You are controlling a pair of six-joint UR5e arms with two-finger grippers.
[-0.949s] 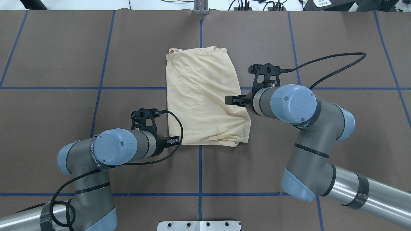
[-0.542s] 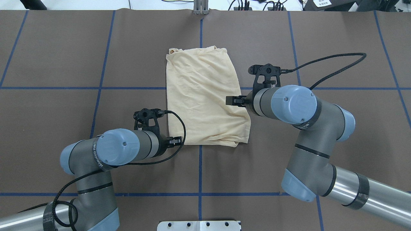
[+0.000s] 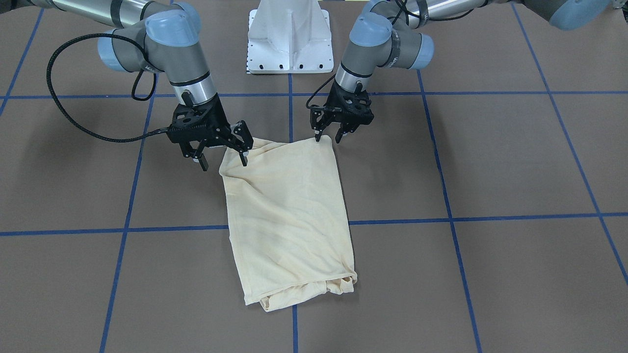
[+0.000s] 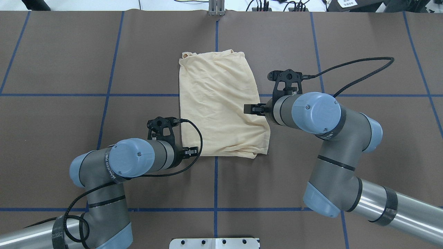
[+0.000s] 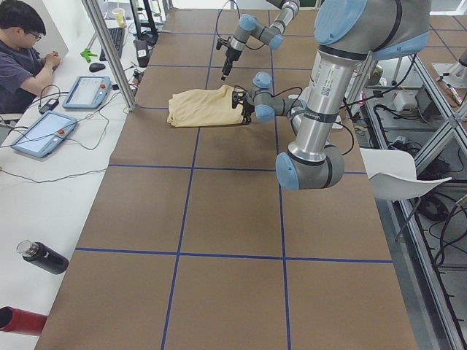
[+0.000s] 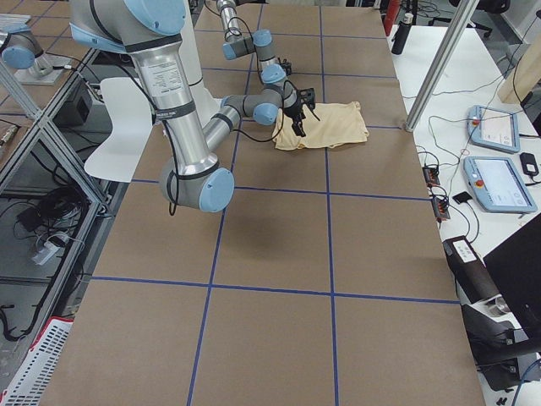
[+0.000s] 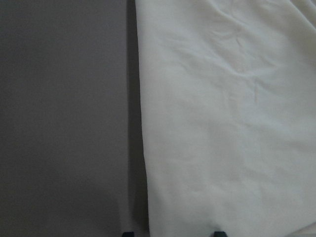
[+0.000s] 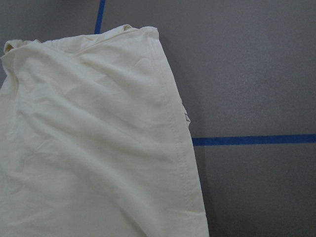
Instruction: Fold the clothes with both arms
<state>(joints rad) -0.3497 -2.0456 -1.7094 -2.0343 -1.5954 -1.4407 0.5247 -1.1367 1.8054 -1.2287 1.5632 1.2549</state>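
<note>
Found shirt [image 4: 218,103] folded to a long, creased rectangle, flat at mid-table [image 4: 69,52], long axis near-to-far along the centre blue tape line [image 4: 215,180]. Bunched layers at the far end; hemmed edge along the right side.

Logged left claw [image 3: 328,138] at the shirt's near-left corner, pointing down, parted by a moderate gap, gripping nothing. One fingertip [image 3: 318,138] at the corner's edge, the other just off the cloth over bare table. Confirmed in left wrist view: tips astride the shirt's left edge.

Logged right claw [image 3: 223,163] near the shirt's near-right corner, tilted, spread wide, gripping nothing. One finger over the cloth, the other out beyond the right edge. Neither tip touches cloth or table.

Noted white pedestal [image 3: 289,34] at the near table edge. Also a person [image 5: 25,36] seated at a white desk [image 5: 44,182] along the far side.
</note>
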